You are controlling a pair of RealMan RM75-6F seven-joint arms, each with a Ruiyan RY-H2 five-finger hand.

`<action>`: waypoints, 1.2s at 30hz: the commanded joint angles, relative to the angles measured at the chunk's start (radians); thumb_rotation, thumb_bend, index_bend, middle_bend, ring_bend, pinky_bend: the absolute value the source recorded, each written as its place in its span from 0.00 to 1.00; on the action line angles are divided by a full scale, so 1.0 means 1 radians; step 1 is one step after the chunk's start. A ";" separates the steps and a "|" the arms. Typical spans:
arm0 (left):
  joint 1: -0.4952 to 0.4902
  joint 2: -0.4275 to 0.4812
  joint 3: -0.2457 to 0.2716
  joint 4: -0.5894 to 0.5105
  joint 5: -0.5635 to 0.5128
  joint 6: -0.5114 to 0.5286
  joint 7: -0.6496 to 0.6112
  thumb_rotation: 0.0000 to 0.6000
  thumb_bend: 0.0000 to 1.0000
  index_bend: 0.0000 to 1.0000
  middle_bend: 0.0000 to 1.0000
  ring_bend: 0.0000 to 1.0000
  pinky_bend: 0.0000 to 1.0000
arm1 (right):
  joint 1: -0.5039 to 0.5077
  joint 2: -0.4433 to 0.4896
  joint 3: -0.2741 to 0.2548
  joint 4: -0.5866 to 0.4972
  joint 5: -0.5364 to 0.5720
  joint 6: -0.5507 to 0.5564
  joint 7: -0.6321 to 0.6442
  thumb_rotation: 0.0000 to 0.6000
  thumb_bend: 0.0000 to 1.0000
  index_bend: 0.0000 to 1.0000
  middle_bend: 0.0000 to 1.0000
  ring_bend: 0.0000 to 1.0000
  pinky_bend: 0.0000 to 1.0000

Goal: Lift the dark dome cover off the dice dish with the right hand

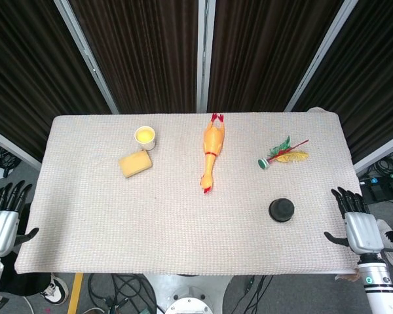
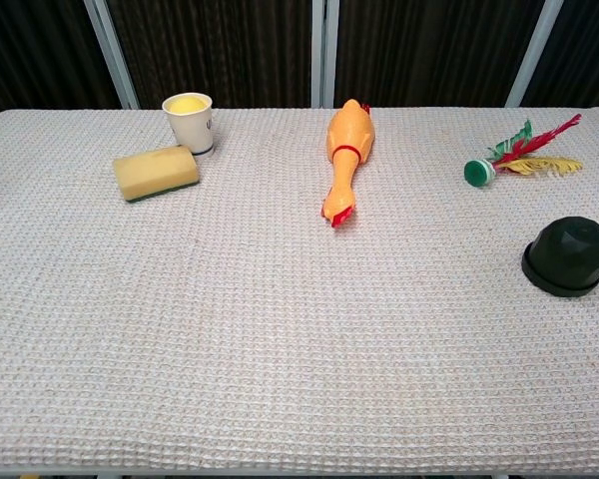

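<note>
1. In the head view, the right robot hand is hovering just off the bench's right edge, its fingers spread apart and holding nothing.
2. The dark dome cover is sitting on the bench, inward of the right robot hand and near it, apart from its fingertips; the dice dish under it is showing only as a dark rim, if at all.
3. The left robot hand is hanging off the bench's opposite edge, fingers likewise apart and empty, well away from the cover.
4. Farther from the right robot hand, beyond the cover, a feathered shuttlecock is lying on the bench; a rubber chicken is stretching along the middle, and a yellow sponge is lying just beside a small cup toward the left robot hand's side.
5. In the chest view, neither robot hand is showing.
6. The dark dome cover is resting upright near the bench's right edge, with the feathered shuttlecock behind it.
7. The rubber chicken is lying at the centre rear, and the yellow sponge is lying just beside the small cup at the left rear.
</note>
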 commanded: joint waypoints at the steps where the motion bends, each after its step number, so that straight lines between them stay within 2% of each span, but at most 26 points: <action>1: 0.001 -0.005 0.000 0.006 0.000 0.000 -0.004 1.00 0.11 0.07 0.03 0.00 0.10 | 0.032 -0.031 -0.002 0.034 0.022 -0.068 0.036 1.00 0.03 0.00 0.03 0.00 0.00; 9: 0.006 0.000 -0.011 0.013 0.000 0.023 -0.009 1.00 0.11 0.07 0.03 0.00 0.09 | 0.124 -0.133 0.010 0.170 0.041 -0.224 0.127 1.00 0.03 0.00 0.03 0.00 0.00; 15: 0.010 0.001 -0.008 0.027 -0.002 0.021 -0.026 1.00 0.11 0.07 0.03 0.00 0.09 | 0.158 -0.220 0.020 0.243 0.063 -0.264 0.137 1.00 0.03 0.00 0.03 0.00 0.00; 27: 0.026 0.011 -0.005 0.059 0.000 0.038 -0.068 1.00 0.11 0.07 0.03 0.00 0.09 | 0.201 -0.278 0.028 0.290 0.069 -0.305 0.160 1.00 0.03 0.00 0.05 0.00 0.00; 36: 0.037 0.012 0.004 0.081 0.010 0.045 -0.105 1.00 0.11 0.07 0.03 0.00 0.09 | 0.210 -0.293 0.019 0.295 0.075 -0.314 0.152 1.00 0.03 0.00 0.12 0.00 0.00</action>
